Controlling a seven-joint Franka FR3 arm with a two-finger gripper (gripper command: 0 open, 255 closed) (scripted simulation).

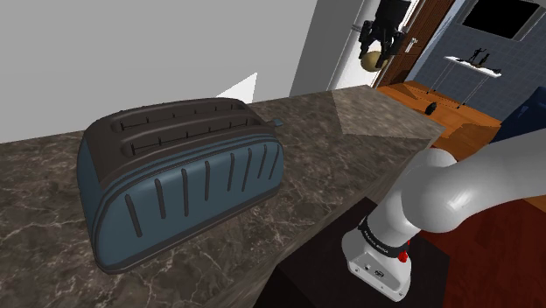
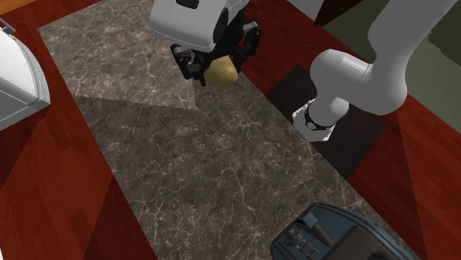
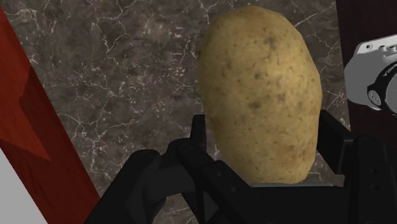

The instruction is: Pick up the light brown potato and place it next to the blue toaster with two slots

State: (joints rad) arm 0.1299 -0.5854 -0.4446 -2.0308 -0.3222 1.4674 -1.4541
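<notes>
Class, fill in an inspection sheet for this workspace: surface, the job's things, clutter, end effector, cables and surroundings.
Surface: dark marbled counter with pale veins.
Job's things: light brown potato clasped in the end effector, far from the toaster; blue two-slot toaster standing on the counter.
Clutter: nothing seen.
End effector: black end effector, fingers shut on the potato.
Cables: nothing seen.
Surroundings: red wood floor around the counter; black stand beside it.

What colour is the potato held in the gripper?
The potato is light yellowish brown with small darker speckles; the wrist view shows it best.
</notes>
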